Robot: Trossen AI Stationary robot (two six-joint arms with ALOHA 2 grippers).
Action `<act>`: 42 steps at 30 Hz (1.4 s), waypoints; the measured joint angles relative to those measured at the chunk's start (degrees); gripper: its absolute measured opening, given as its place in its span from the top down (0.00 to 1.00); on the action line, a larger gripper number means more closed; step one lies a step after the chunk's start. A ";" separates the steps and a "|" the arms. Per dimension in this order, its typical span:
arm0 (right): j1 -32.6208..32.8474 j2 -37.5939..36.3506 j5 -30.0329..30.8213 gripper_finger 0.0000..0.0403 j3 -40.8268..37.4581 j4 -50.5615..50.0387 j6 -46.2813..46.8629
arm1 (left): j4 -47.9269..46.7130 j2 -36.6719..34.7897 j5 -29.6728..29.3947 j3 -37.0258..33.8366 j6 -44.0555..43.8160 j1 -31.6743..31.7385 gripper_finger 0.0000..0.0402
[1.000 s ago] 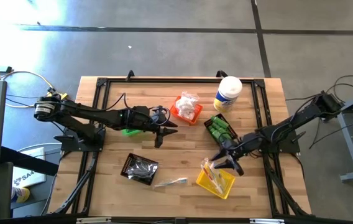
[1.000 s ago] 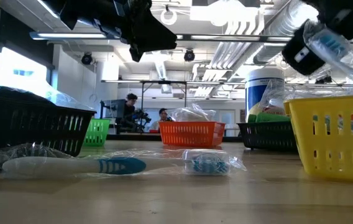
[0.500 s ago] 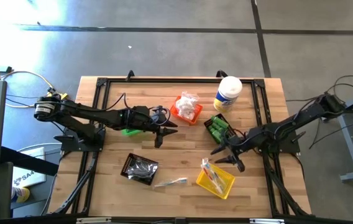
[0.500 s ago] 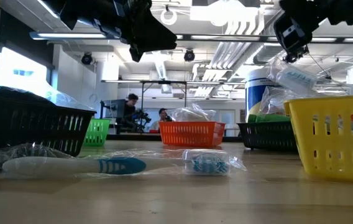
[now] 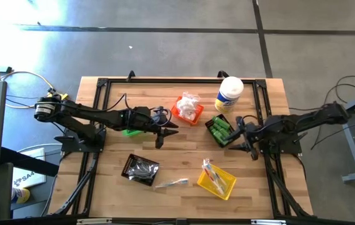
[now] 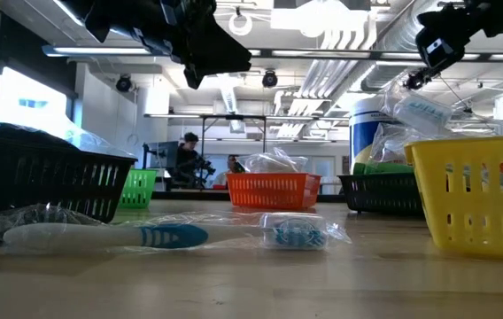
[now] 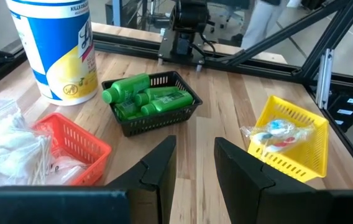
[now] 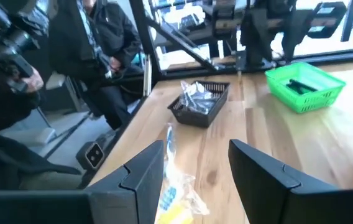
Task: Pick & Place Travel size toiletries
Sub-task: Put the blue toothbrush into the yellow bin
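My right gripper (image 5: pixel 235 134) hangs open and empty beside the black bin of green mini bottles (image 5: pixel 220 130), above the table. My left gripper (image 5: pixel 167 133) hovers open and empty over the table's middle, near the green bin (image 5: pixel 127 132). Clear-wrapped toothbrushes (image 5: pixel 210 172) lean in the yellow bin (image 5: pixel 224 186), their heads sticking out above its rim (image 6: pixel 415 111). Another wrapped toothbrush (image 5: pixel 171 183) lies flat on the table between the yellow bin and a black bin of packets (image 5: pixel 141 169). White crinkly packets (image 5: pixel 189 103) fill the orange bin (image 5: pixel 180 115).
A tall white-lidded canister (image 5: pixel 229 94) stands at the far edge behind the bottle bin. A black frame (image 5: pixel 102 84) runs around the tabletop. Bare wood lies between the bins in the middle. In the right wrist view, people (image 8: pixel 89 56) stand beyond the table.
My right gripper has risen and drawn back from over the yellow bin toward the table's far right, rolling a little, and now hangs beside the bottle bin. The wrapped toothbrush that was at its fingers stays leaning in the yellow bin.
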 joint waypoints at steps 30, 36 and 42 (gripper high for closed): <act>-0.67 -15.10 13.29 0.57 0.00 -18.60 -2.21 | 0.12 0.02 -6.28 -0.01 -10.68 -14.51 0.74; -0.69 -14.97 14.19 0.57 0.00 -17.95 -3.02 | -0.09 2.28 -16.32 1.30 -10.62 -20.14 0.74; -0.69 -14.97 13.88 0.57 0.00 -16.95 -3.16 | -2.39 6.86 -17.41 6.11 -10.51 -20.68 0.74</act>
